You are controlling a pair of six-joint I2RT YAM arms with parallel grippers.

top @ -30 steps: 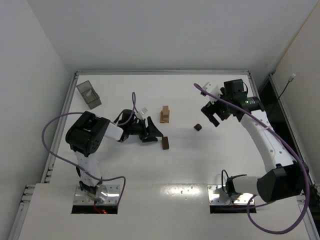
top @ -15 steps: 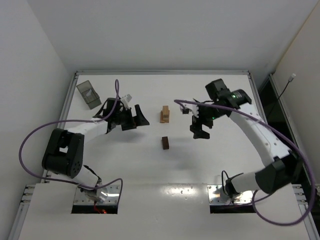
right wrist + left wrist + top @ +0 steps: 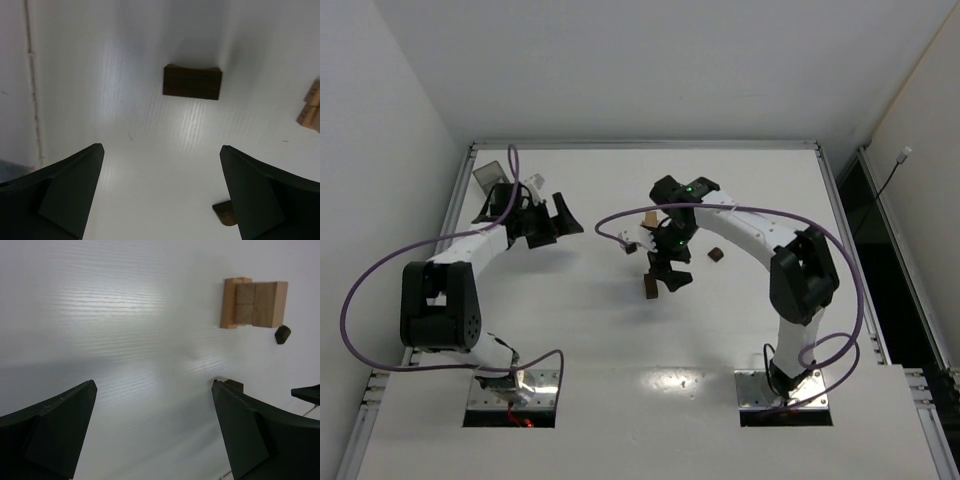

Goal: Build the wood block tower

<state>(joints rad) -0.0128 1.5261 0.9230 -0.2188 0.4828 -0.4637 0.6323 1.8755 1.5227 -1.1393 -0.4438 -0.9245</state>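
Right hand (image 3: 160, 195) is released, fingers spread wide. It hovers close over the dark brown wooden arch block (image 3: 192, 82), not touching it as far as we can tell. Left hand (image 3: 155, 432) is released too and holds nothing. It sits off at the left, near the small dark translucent tray (image 3: 485, 178).

The tower is a low stack of light tan wooden blocks (image 3: 255, 304) mid-table. In the top view the right arm covers part of it. The arch block lies flat on the white table (image 3: 570, 330), just on the near side of the stack. A small dark brown cube (image 3: 716, 255) sits apart to the right.

Handling, our judgement:
- The arch is tiny, light, rigid wood with smooth faces, so it'll likely slip or twist if pinched off-centre.
- We'd take it across the two long flat sides, centred, with the notch clear of the pads.
- The block itself isn't fragile, but the tan stack looks loose and narrow. A hard touch-down could topple it, so we'd set down softly and let go straight.

No brand, label or writing is readable on the blocks, tray or table.
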